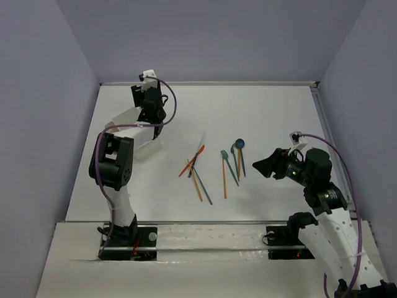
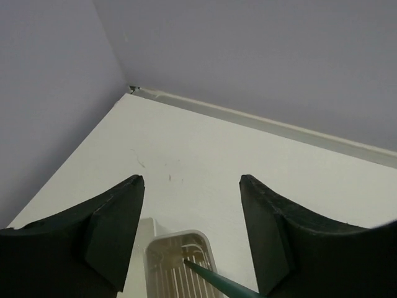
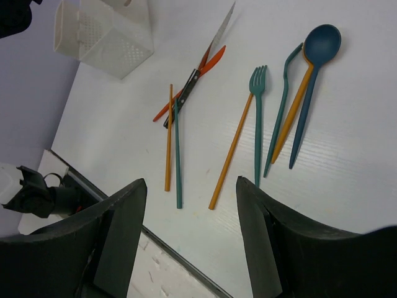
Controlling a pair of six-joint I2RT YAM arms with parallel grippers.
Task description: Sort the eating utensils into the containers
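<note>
The white container (image 1: 147,149) stands at the left of the table; it also shows in the right wrist view (image 3: 102,32). My left gripper (image 1: 151,112) hangs over it, open and empty (image 2: 192,181). In the left wrist view the container's rim (image 2: 156,248) lies below the fingers, with a teal stick's tip (image 2: 214,281) inside it. The other utensils lie mid-table: a red knife across orange and teal sticks (image 1: 195,166), a teal fork (image 3: 257,118), an orange stick (image 3: 232,152) and a teal spoon (image 3: 322,43). My right gripper (image 1: 265,167) is open to the right of them (image 3: 191,183).
The metal strip of the table's near edge (image 3: 180,261) shows in the right wrist view. A black-handled metal knife lies with the red knife. Walls close in the table at the back and both sides.
</note>
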